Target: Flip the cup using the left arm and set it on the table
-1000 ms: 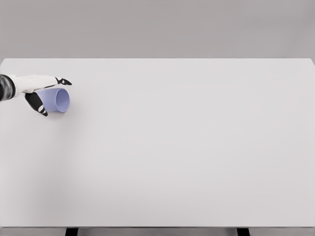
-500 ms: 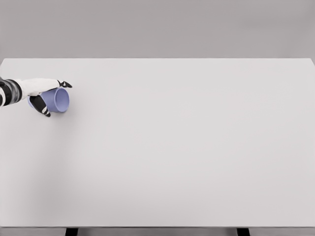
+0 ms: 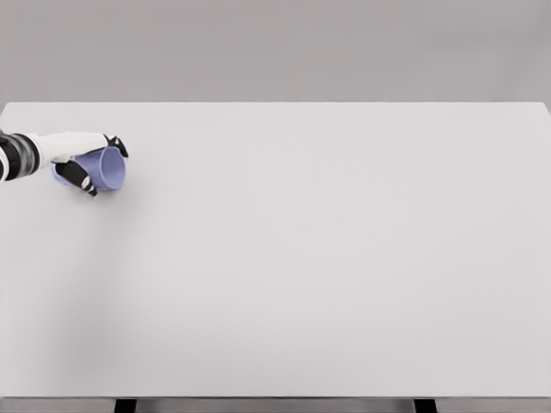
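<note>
Left hand [image 3: 83, 160] grasping lilac cup [image 3: 105, 170] on its side, far-left bench [image 3: 327, 258]. Rotate wrist until mouth up; lower gently, then release.

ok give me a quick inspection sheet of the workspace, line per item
surface: white table, plain and flat, filling most of the head view
job's things: light purple cup near the table's far left, on its side, mouth facing right
clutter: nothing seen
grippers: left hand closed around the cup, thumb on its near side, fingers on its far side; right hand not in view
cables: nothing seen
surroundings: plain grey wall behind; dark table legs at the bottom edge
</note>
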Motion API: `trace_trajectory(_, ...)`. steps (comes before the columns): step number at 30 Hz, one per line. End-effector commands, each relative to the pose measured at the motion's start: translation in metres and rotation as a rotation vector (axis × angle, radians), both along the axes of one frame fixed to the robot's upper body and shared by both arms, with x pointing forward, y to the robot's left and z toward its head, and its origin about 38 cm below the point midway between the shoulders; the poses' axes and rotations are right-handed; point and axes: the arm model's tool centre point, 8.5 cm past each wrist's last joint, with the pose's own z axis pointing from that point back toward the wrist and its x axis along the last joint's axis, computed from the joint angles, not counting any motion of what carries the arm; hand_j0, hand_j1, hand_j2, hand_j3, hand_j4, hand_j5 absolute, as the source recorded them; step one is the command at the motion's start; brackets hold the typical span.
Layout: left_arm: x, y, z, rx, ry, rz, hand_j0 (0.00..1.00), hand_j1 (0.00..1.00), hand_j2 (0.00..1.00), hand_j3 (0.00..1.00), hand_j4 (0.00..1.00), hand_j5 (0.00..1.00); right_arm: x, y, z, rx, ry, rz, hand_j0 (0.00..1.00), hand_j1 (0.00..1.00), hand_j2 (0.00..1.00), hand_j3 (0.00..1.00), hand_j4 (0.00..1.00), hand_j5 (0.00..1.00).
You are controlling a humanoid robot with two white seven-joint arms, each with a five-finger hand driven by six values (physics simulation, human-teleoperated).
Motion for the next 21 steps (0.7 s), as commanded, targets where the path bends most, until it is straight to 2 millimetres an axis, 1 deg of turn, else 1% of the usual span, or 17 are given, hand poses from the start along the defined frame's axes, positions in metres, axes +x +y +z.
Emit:
trace_trajectory(1,-0.001,-0.004,0.004,-0.048,0.009,-0.011,0.45,0.45,0.45,0.45,0.45,0.45,0.0,0.0,0.0,0.0,0.0,0.0,1.0,1.0,1.0,1.0,1.0,1.0)
trace_trajectory(4,0.0,-0.012,0.024,-0.225,0.021,-0.051,0.46,0.46,0.46,0.46,0.46,0.46,0.0,0.0,0.0,0.0,0.0,0.0,1.0,1.0,1.0,1.0,1.0,1.0)
trace_trajectory(8,-0.009,-0.014,0.048,-0.447,0.079,-0.165,0.47,0.47,0.47,0.47,0.47,0.47,0.0,0.0,0.0,0.0,0.0,0.0,1.0,1.0,1.0,1.0,1.0,1.0)
trace_trajectory(10,-0.01,-0.018,0.059,-0.558,0.063,-0.195,0.47,0.47,0.47,0.47,0.47,0.47,0.0,0.0,0.0,0.0,0.0,0.0,1.0,1.0,1.0,1.0,1.0,1.0)
trace_trajectory(12,-0.01,-0.024,0.062,-0.656,0.058,-0.229,0.47,0.47,0.47,0.47,0.47,0.47,0.0,0.0,0.0,0.0,0.0,0.0,1.0,1.0,1.0,1.0,1.0,1.0)
trace_trajectory(13,-0.008,-0.024,0.062,-0.717,0.052,-0.232,0.47,0.47,0.47,0.47,0.47,0.47,0.0,0.0,0.0,0.0,0.0,0.0,1.0,1.0,1.0,1.0,1.0,1.0)
trace_trajectory(14,-0.001,-0.024,0.066,-0.801,0.027,-0.223,0.47,0.47,0.47,0.47,0.47,0.47,0.0,0.0,0.0,0.0,0.0,0.0,1.0,1.0,1.0,1.0,1.0,1.0)
trace_trajectory(15,0.009,-0.024,0.067,-0.867,0.009,-0.198,0.47,0.47,0.47,0.47,0.47,0.47,0.0,0.0,0.0,0.0,0.0,0.0,1.0,1.0,1.0,1.0,1.0,1.0)
trace_trajectory(16,0.028,-0.027,0.063,-0.971,-0.019,-0.144,0.47,0.47,0.47,0.47,0.47,0.47,0.0,0.0,0.0,0.0,0.0,0.0,1.0,1.0,1.0,1.0,1.0,1.0)
trace_trajectory(17,0.036,-0.031,0.059,-1.009,-0.024,-0.12,0.47,0.47,0.47,0.47,0.47,0.47,0.0,0.0,0.0,0.0,0.0,0.0,1.0,1.0,1.0,1.0,1.0,1.0)
trace_trajectory(18,0.05,-0.036,0.048,-1.085,-0.035,-0.065,0.47,0.47,0.47,0.47,0.47,0.47,0.0,0.0,0.0,0.0,0.0,0.0,1.0,1.0,1.0,1.0,1.0,1.0)
trace_trajectory(19,0.055,-0.04,0.042,-1.123,-0.034,-0.043,0.47,0.47,0.47,0.47,0.47,0.47,0.001,0.0,0.0,0.0,-0.002,0.0,1.0,1.0,1.0,1.0,1.0,1.0)
trace_trajectory(21,0.053,-0.051,0.022,-1.146,0.002,-0.031,0.46,0.46,0.46,0.46,0.46,0.46,0.0,0.0,0.0,0.0,0.0,0.0,1.0,1.0,1.0,1.0,1.0,1.0)
